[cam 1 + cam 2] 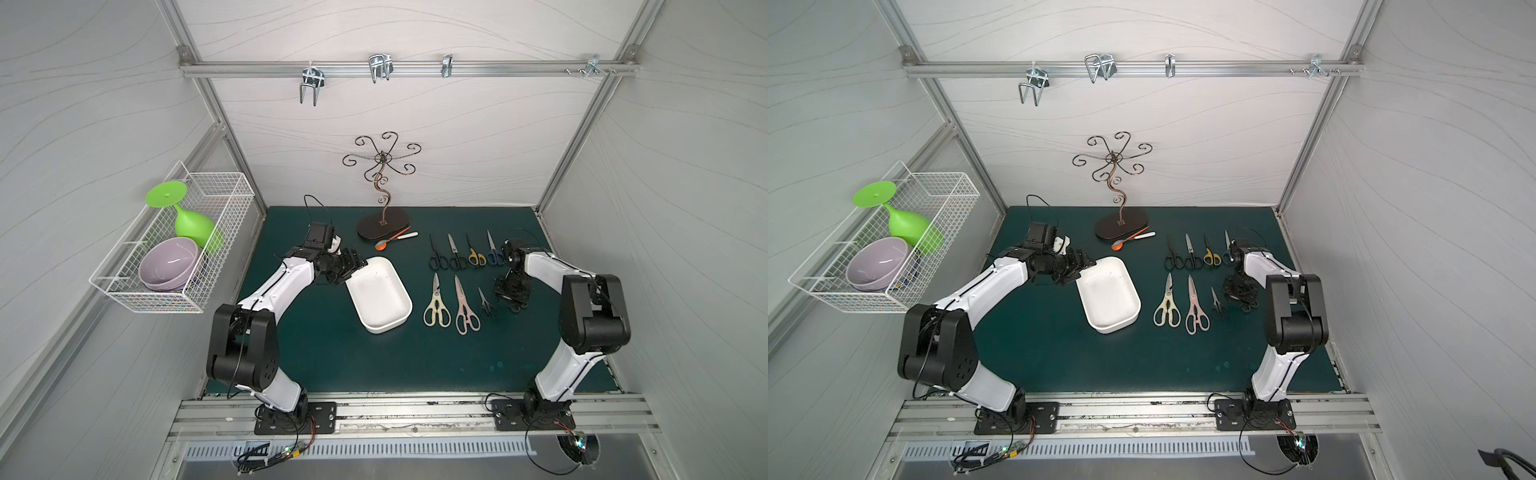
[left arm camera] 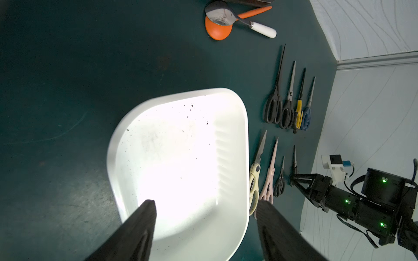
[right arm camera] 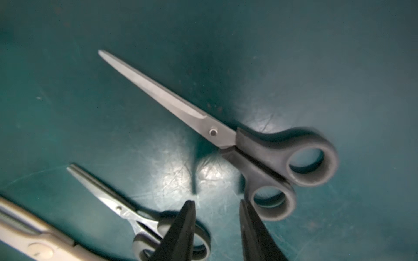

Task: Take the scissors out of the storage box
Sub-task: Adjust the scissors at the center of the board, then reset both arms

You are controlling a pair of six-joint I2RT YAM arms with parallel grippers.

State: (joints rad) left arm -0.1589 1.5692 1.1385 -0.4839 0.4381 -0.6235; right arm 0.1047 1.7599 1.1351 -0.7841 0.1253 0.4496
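The white storage box (image 1: 376, 330) (image 1: 1113, 328) (image 2: 181, 95) lies empty at mid-mat. Several scissors lie in two rows on the mat to its right: black (image 1: 437, 255), yellow (image 1: 476, 255) and blue (image 1: 494, 254) pairs behind, cream shears (image 1: 436, 305), pink shears (image 1: 466, 309) and a small black pair (image 1: 485, 304) in front. My left gripper (image 1: 362, 264) (image 1: 1090, 262) (image 2: 205, 203) hangs open over the box's far left corner, holding nothing. My right gripper (image 1: 512, 293) (image 1: 1239, 293) (image 3: 217, 202) points down, open, just above another black pair (image 3: 226, 135) lying on the mat.
An orange spoon (image 1: 382, 245) and a white-handled spoon (image 1: 407, 236) lie by the dark base of a curled metal stand (image 1: 382, 224) at the back. A white wire basket (image 1: 174, 249) on the left wall holds a green goblet (image 1: 193, 226) and a purple bowl (image 1: 168, 264).
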